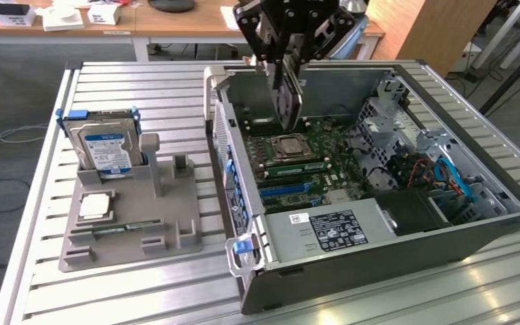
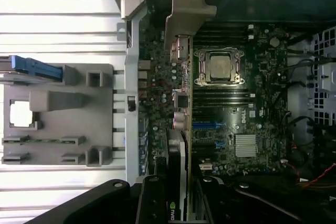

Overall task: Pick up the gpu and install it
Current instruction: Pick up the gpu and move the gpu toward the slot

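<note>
Black gripper (image 1: 286, 66) clamped on the top edge of the gpu (image 1: 289, 101), fingers pinching both faces. Card hangs straight down from the jaws, on edge, black cooler face toward the exterior view's left. Wrist view: gpu (image 2: 176, 166) seen edge-on running away from the gripper (image 2: 178, 205), green logo close to the fingers, silver end bracket (image 2: 188, 6) at the far end with its ports lined up along it.

Directly below the tool: motherboard (image 1: 319, 169) inside the open computer case (image 1: 359, 264). Card's lower edge sits over the board, just beside the CPU socket (image 1: 289, 147); it looks clear of the board, not seated, contact hard to judge. Wrist view has the socket (image 2: 219, 66) just to one side of the card, with the blue slots (image 2: 210, 125) and a silver heatsink (image 2: 245, 145) on the same side.

Farther from the tool, at the case's near end in the exterior view: power supply with white label (image 1: 332, 230).

Well away from the tool, outside the case: grey fixture tray (image 1: 152, 210) on the slatted metal table (image 1: 116, 81), hard drive (image 1: 106, 149) standing upright in it, a square chip (image 1: 95, 205) and a narrow green stick (image 1: 116, 230) lying in its pockets.

Beyond the tool: wooden desks (image 1: 179, 24) with small items.
</note>
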`<state>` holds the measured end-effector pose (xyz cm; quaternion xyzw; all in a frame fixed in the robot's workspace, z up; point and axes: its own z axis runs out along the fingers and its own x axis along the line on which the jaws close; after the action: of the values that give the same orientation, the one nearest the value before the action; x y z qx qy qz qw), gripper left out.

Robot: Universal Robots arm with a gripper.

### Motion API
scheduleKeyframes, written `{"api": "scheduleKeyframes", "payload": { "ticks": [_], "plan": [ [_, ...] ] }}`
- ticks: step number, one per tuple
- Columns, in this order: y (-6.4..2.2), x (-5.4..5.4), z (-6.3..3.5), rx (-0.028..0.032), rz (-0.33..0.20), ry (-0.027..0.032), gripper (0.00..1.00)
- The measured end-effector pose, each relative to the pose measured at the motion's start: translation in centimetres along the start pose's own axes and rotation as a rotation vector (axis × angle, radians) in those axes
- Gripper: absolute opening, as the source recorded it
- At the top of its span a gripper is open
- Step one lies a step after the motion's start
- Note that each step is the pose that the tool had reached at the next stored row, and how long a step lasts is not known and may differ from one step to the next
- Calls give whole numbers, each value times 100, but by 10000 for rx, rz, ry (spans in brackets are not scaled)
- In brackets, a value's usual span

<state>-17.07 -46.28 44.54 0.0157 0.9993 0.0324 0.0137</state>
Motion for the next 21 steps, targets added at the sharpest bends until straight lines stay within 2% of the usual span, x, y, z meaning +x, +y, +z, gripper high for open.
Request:
{"api": "scheduleKeyframes", "payload": {
  "ticks": [14, 21],
  "plan": [
    [19, -635, 19, -35, -5, 20, 27],
    [27, -893, 25, -44, -7, 24, 27]
  ]
}}
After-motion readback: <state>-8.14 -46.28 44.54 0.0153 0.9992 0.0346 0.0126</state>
